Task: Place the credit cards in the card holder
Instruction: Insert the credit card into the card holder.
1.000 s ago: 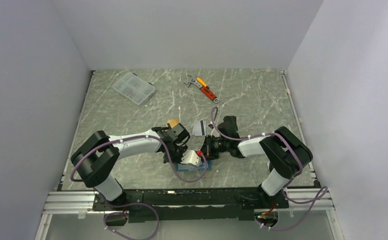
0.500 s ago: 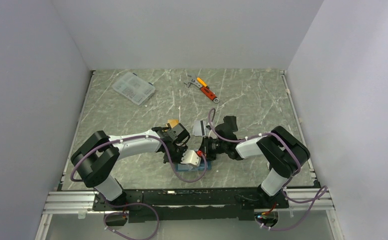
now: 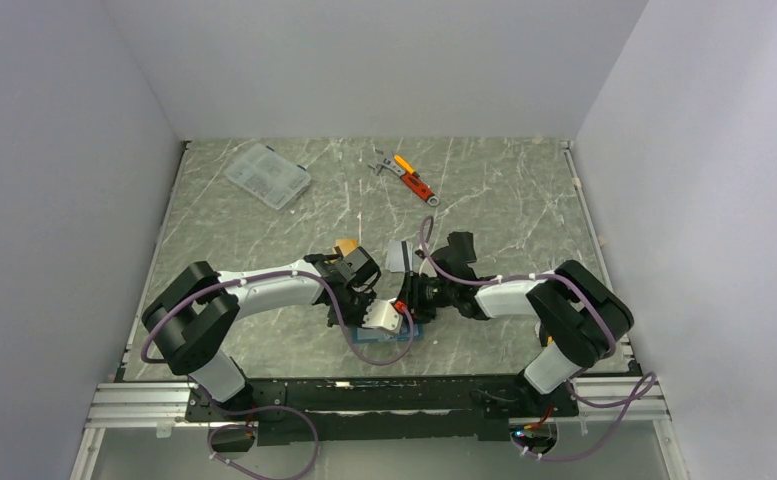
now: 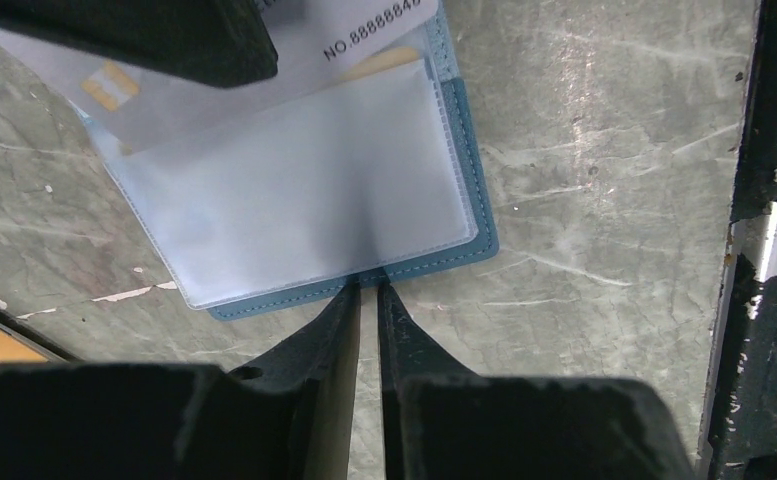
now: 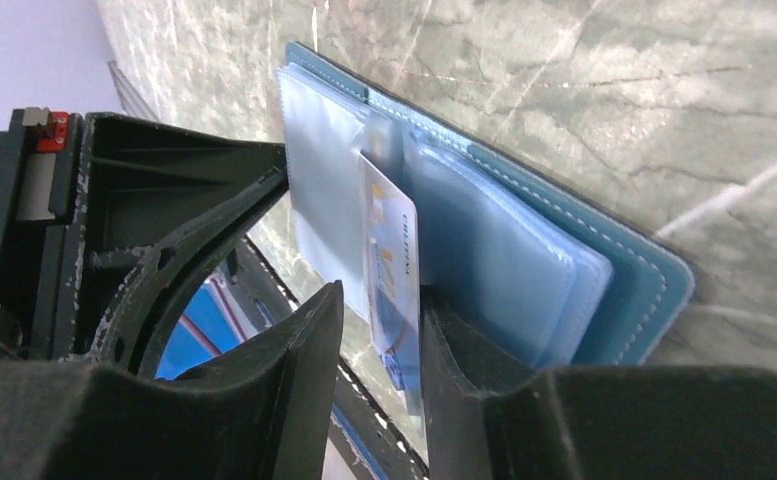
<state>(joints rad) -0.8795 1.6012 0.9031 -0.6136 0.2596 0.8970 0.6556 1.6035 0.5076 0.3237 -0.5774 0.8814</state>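
Inside right hand (image 5: 379, 312): card (image 5: 392, 255), edge at holder (image 5: 574, 260).

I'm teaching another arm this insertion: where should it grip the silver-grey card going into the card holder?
At its trailing end, one finger flat on each face, as the right gripper does, approaching from the side away from the card holder. The silver-grey card is thin, so this probably leaves its leading edge free to slide in.

Teal card holder (image 4: 304, 200), silver-grey card (image 4: 354, 45), grey-green marbled table (image 4: 584, 150)
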